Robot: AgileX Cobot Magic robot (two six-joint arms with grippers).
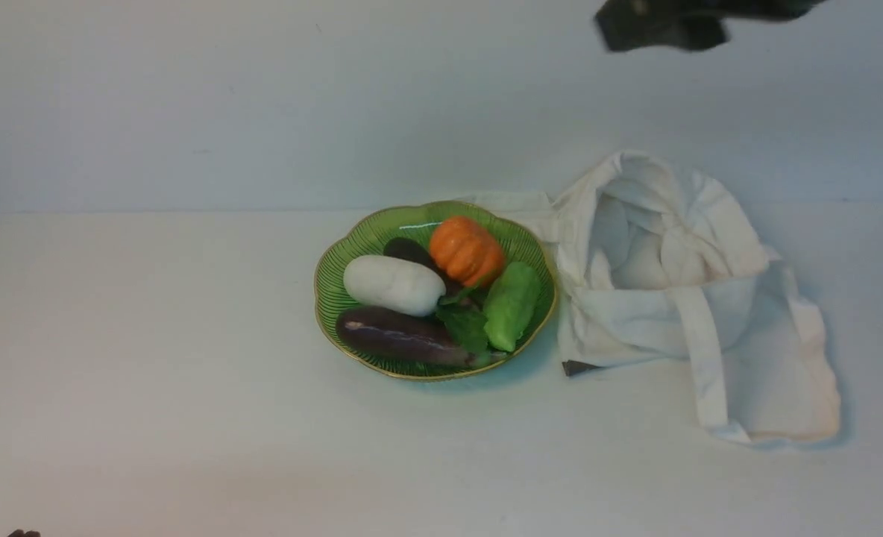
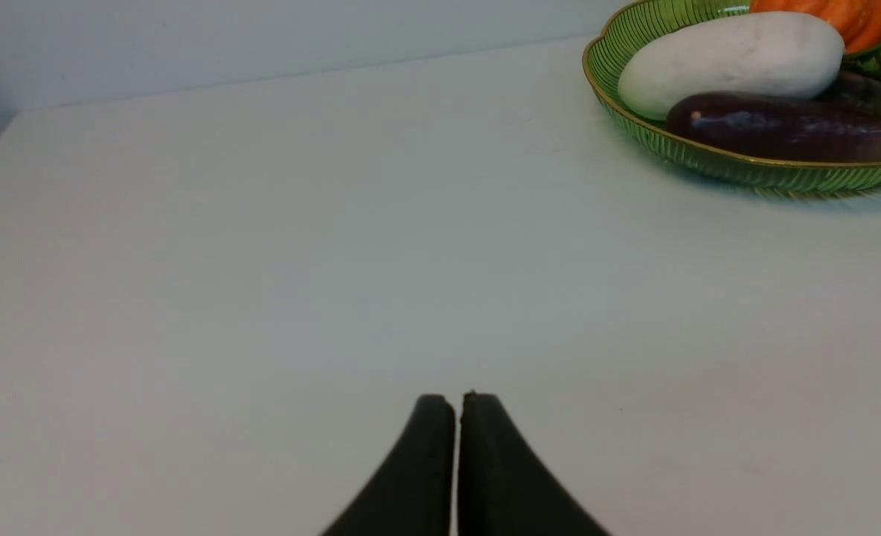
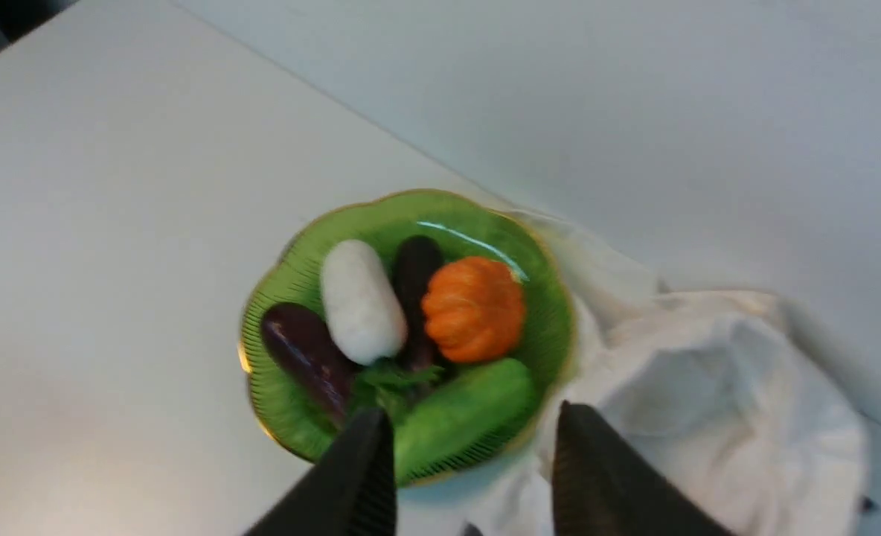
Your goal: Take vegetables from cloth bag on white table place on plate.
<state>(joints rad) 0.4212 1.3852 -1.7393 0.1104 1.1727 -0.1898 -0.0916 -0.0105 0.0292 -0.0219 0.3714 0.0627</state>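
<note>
Toward the far edge of the white table (image 1: 151,335), about midway along it, the green plate (image 1: 367,237) already carries the white radish (image 1: 393,285), lying on its side beside two dark eggplants (image 1: 400,337), an orange pumpkin (image 1: 466,250) and a green gourd (image 1: 512,304). The cloth bag (image 1: 710,298) slumps just beside the plate, toward the right edge, and a fold of it reaches behind the plate's far rim.

The right gripper (image 3: 474,428) hangs high above the bag and plate, spread wide and carrying nothing. The left gripper (image 2: 455,402) sits low near the near-left corner, pinched together and empty.

The main hazard, as I judge it, is the cloth. If the right arm reaches into the bag, a loose strap or fold may catch on a finger, and any tug could drag the plate or tip it. The plate is also crowded: another item set down carelessly may knock the smooth radish over the low rim. Whether the pale rounded shape inside the bag is another vegetable or only fabric, I cannot tell.
</note>
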